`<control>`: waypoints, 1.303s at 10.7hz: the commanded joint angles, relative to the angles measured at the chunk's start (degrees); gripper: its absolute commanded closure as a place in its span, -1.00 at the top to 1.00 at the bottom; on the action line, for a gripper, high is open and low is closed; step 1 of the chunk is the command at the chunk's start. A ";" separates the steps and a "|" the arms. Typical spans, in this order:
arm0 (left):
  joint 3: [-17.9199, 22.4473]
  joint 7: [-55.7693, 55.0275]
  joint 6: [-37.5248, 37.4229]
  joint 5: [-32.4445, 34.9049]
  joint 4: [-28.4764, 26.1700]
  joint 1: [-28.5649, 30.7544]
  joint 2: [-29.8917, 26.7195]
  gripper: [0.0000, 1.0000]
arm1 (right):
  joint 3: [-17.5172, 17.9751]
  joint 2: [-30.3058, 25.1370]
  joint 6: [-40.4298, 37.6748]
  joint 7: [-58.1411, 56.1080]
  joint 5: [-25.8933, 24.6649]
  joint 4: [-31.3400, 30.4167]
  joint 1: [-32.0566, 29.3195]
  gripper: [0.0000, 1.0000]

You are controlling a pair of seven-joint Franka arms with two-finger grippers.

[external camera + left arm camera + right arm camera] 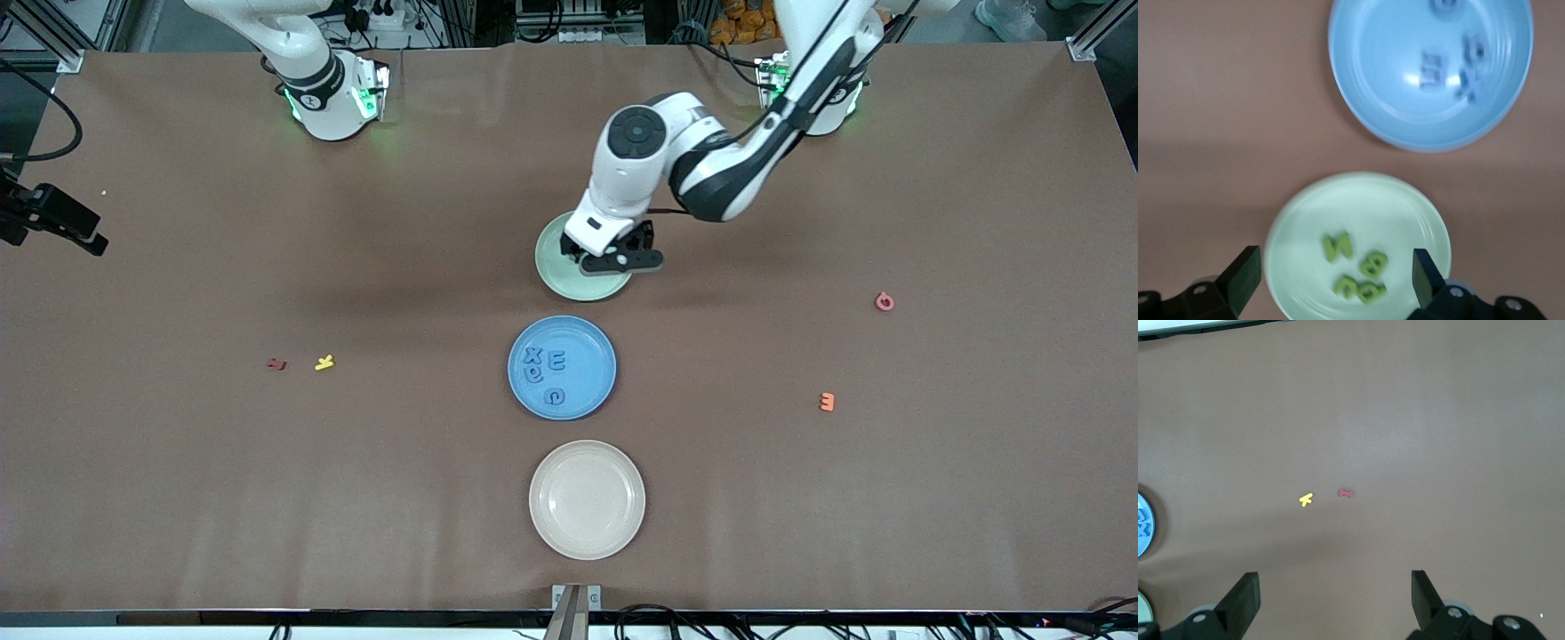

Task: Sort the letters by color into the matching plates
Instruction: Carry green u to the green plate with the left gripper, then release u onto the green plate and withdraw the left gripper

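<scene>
Left gripper spread wide and empty over my green plate upper centre, green letters inside, right gripper open, waiting over bare tabletop.

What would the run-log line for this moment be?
left gripper: open, empty, over green plate | green letters: in it | blue letters: in blue plate | right gripper: open, waiting

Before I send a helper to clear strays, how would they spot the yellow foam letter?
Start at the medium blue round plate mid-table, then look along the brown table toward the right arm's end. The small yellow foam letter lies there beside a dark red foam letter; its bright yellow colour separates them.
</scene>
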 commanded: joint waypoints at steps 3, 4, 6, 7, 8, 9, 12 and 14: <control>-0.40 13.64 -6.62 1.14 -0.66 11.46 -7.32 1.00 | -1.69 0.04 -2.68 1.18 0.59 1.89 0.83 1.00; -0.23 16.64 -7.85 1.05 -0.66 13.49 -8.47 1.00 | -1.78 0.04 -2.86 1.09 0.59 1.98 0.83 1.00; 0.91 21.74 -10.39 0.96 -0.23 17.18 -11.19 1.00 | -1.43 0.12 -2.77 1.09 0.24 1.98 0.48 1.00; 1.27 25.07 -13.02 0.96 1.17 19.38 -12.07 1.00 | -1.43 0.39 -2.69 0.31 0.24 2.07 0.48 1.00; 3.88 28.15 -16.70 0.96 3.97 19.75 -12.17 1.00 | -1.43 0.74 -2.68 -0.66 0.41 2.07 0.39 1.00; 6.26 29.83 -21.00 0.53 7.21 19.66 -12.17 1.00 | -1.25 0.74 -2.60 -0.75 0.42 2.16 0.48 1.00; 12.50 36.60 -27.72 -0.09 11.73 19.57 -13.83 1.00 | -0.99 0.83 -2.68 -4.09 0.68 2.07 0.92 1.00; 17.50 39.94 -28.33 -4.55 13.39 19.49 -15.94 1.00 | -0.90 0.83 -2.77 -4.18 0.68 2.07 1.01 1.00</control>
